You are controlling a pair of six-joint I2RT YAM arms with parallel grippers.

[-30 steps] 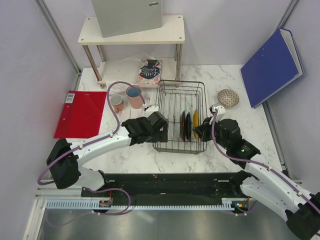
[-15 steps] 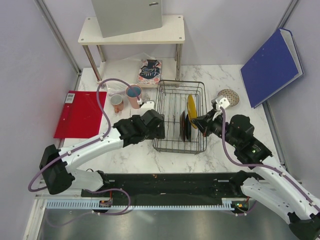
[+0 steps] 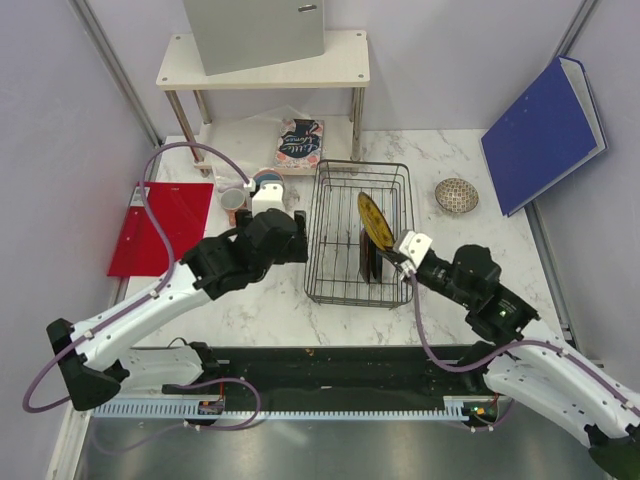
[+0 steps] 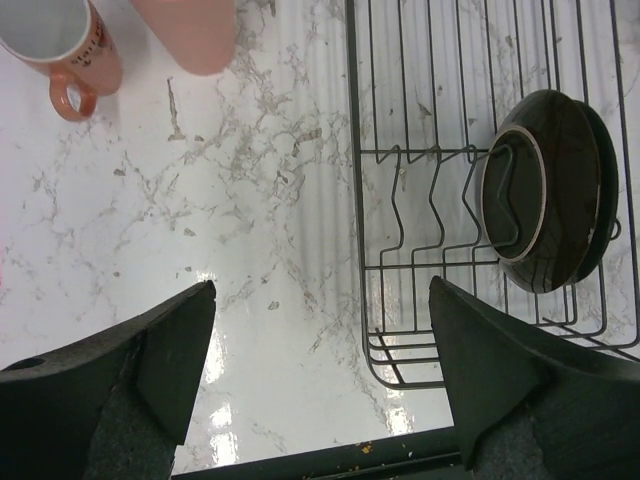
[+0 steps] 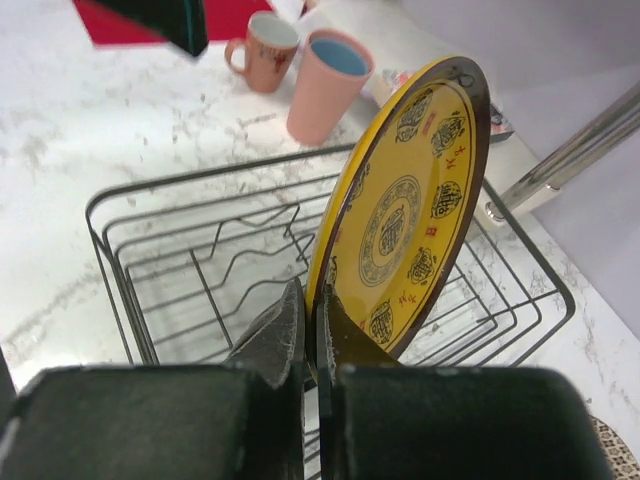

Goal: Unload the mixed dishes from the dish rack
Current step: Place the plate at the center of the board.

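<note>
The dish rack (image 3: pixel 318 232) stands mid-table. My right gripper (image 3: pixel 393 250) is shut on the lower rim of the black-yellow plate (image 3: pixel 373 218) and holds it on edge, tilted, above the rack; the right wrist view shows the fingers (image 5: pixel 290 325) pinching the plate (image 5: pixel 410 200) over the rack (image 5: pixel 110 250). Two dark plates (image 3: pixel 366 258) stand in the rack, also in the left wrist view (image 4: pixel 545 205). My left gripper (image 3: pixel 283 240) is open and empty over the table left of the rack (image 4: pixel 352 200). The small pink mug (image 3: pixel 233 200), tall pink cup (image 3: pixel 268 183) and speckled bowl (image 3: pixel 456 195) sit on the table.
A red folder (image 3: pixel 160 225) lies at the left. A white two-tier shelf (image 3: pixel 265 65) with a grey box stands at the back, a patterned book (image 3: pixel 299 140) under it. A blue binder (image 3: pixel 545 130) leans at the right wall.
My right gripper has lifted the black-yellow plate out of the row and raised it over the rack. My left arm has drawn back left, away from the rack, towards the cups.
</note>
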